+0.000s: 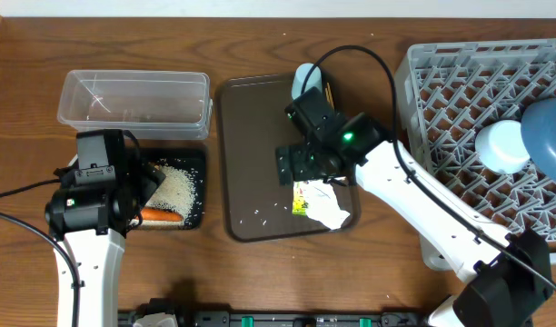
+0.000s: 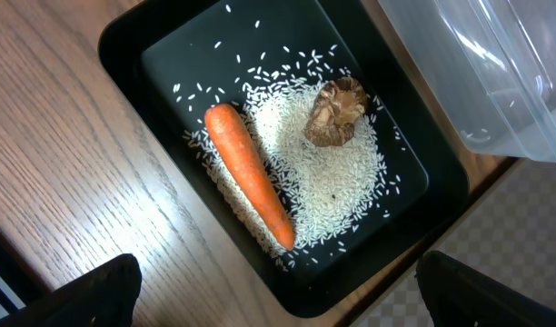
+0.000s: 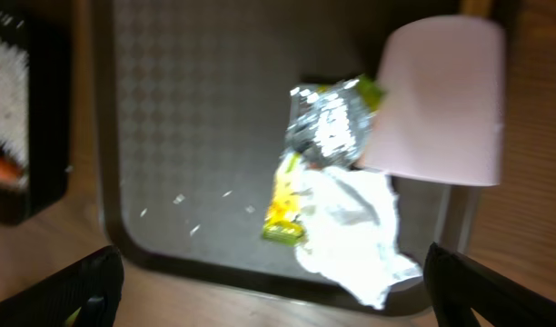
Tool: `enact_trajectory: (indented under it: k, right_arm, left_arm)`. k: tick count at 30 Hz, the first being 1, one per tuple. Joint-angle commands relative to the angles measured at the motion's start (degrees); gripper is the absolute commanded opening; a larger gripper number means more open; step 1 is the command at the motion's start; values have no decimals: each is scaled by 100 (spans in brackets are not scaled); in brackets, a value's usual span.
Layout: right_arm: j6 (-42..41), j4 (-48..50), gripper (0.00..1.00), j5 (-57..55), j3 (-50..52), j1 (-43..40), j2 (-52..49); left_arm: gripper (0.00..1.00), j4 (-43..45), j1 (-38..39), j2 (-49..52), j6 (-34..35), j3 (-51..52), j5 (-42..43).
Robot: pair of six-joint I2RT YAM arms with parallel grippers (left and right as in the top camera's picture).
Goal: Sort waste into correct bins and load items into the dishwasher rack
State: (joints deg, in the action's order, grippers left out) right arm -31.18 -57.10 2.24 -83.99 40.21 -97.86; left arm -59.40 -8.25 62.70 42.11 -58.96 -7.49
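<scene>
Bare floor of the brown serving tray (image 3: 187, 109) lies open between the black tray (image 2: 133, 64) and the wrapper (image 3: 328, 127) and napkin (image 3: 351, 227), whose far side the pale cup (image 3: 441, 100) crowds; inside the black tray, carrot (image 2: 251, 186) and food lump (image 2: 335, 113) lie apart on rice (image 2: 332, 186).

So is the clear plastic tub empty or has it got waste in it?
Empty: overhead, the clear tub shows only its bare bottom; nothing lies inside.

We see a big brown tray (image 1: 251, 136) right under the right pincer (image 3: 287, 291). The wooden table (image 1: 260, 36) lies all around it.
</scene>
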Motion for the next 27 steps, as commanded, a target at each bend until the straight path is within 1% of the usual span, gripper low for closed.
enact_trajectory:
  k: [1,8,12,14,19,23,27]
  right_arm:
    - [0,9,99,2,-33,199,9]
    - [-22,101,99,-280,-33,275,9]
    - [-118,212,99,-907,-35,57,9]
    - [-118,245,99,-1115,-37,-197,11]
    - [-140,245,99,-1010,-39,-1134,13]
    - [-140,275,99,-713,-39,-1816,13]
    - [-142,315,99,-278,-39,-2151,13]
  left_arm:
    - [98,-13,-26,15,-50,-17,-52]
    - [98,-13,-26,15,-50,-17,-52]
    - [98,-13,-26,15,-50,-17,-52]
    - [98,-13,-26,15,-50,-17,-52]
    - [98,-13,-26,15,-50,-17,-52]
    - [98,-13,-26,15,-50,-17,-52]
    - [98,-13,-26,15,-50,-17,-52]
